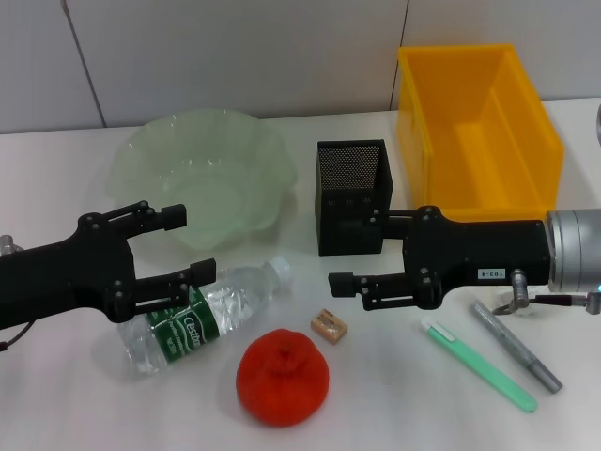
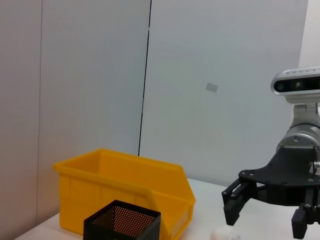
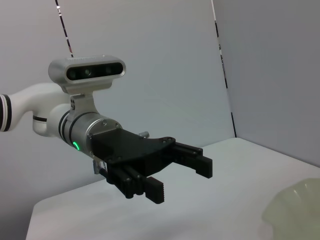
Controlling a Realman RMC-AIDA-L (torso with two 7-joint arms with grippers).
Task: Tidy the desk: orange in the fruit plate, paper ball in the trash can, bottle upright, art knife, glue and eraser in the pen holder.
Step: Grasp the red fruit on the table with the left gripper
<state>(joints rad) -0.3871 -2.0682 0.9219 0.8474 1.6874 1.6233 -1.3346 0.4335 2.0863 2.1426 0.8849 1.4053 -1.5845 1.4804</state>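
The bottle [image 1: 192, 319] lies on its side at front left, cap toward the pen holder [image 1: 352, 195]. My left gripper [image 1: 195, 244] is open just over the bottle's upper half, in front of the fruit plate [image 1: 202, 174]. The orange [image 1: 282, 378] sits at the front, with the eraser [image 1: 329, 325] just behind it. My right gripper [image 1: 355, 252] hangs open in front of the pen holder. The yellow trash can [image 1: 474, 127] stands at the back right. A mint-green stick [image 1: 479, 365] and a grey one [image 1: 516, 348] lie at front right; I cannot tell which is the art knife or the glue. The paper ball is partly hidden under my right arm.
In the left wrist view the trash can [image 2: 125, 192] and pen holder [image 2: 122, 225] stand beside the open right gripper [image 2: 265, 222]. The right wrist view has the open left gripper [image 3: 180, 180] and the fruit plate's rim [image 3: 295, 210]. A wall runs behind the table.
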